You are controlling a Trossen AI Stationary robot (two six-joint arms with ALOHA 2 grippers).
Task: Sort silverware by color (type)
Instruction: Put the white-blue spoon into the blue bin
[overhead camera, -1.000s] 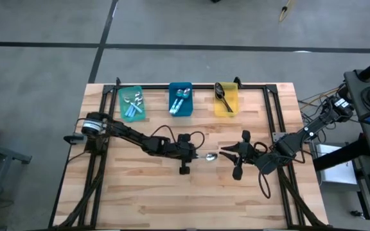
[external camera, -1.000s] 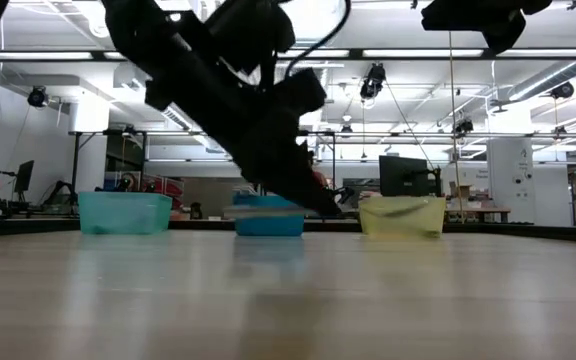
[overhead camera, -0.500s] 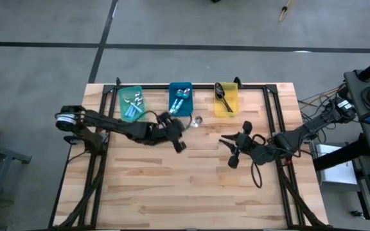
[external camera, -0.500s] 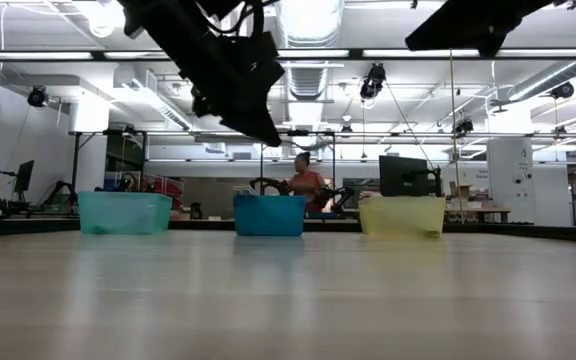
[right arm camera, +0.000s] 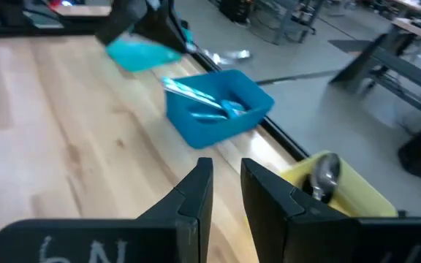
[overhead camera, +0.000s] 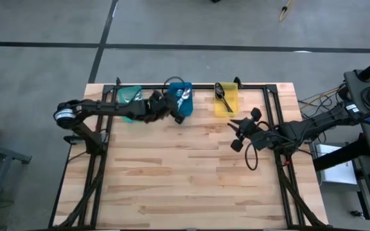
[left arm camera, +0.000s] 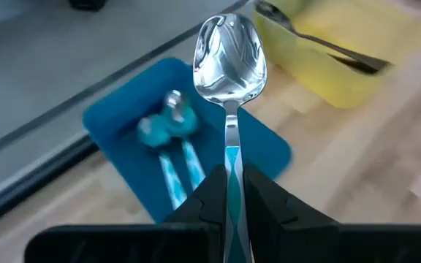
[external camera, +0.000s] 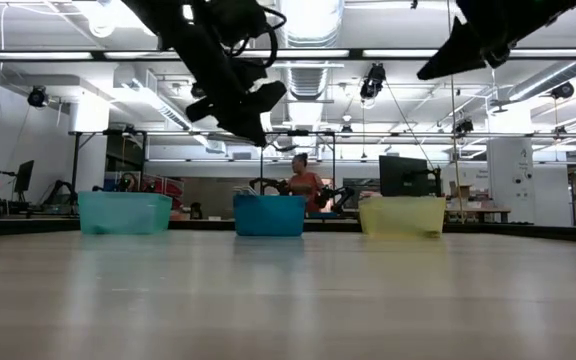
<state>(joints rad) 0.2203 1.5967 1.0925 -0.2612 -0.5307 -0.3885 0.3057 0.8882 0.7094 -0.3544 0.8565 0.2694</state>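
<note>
left gripper (overhead camera: 175, 108) is sitting at the top middle of the high view, over the blue bin (overhead camera: 186, 86), fingers (left arm camera: 265, 201) clamped tight on a spoon (left arm camera: 229, 62) by its light-blue handle, shiny bowl sticking out past the tips. in the left wrist view the blue bin is holding two more blue-handled spoons (left arm camera: 170, 146) under it. teal bin (overhead camera: 128, 95) is at the upper left, partly under the left arm. yellow bin (overhead camera: 230, 102) is to the right of the blue one, with a dark spoon (overhead camera: 221, 94) lying in it. right gripper (overhead camera: 237, 133) is hanging right of centre, below the yellow bin, fingers slightly apart and gripping nothing. a person (external camera: 301, 180) is showing far back in the low view.
</note>
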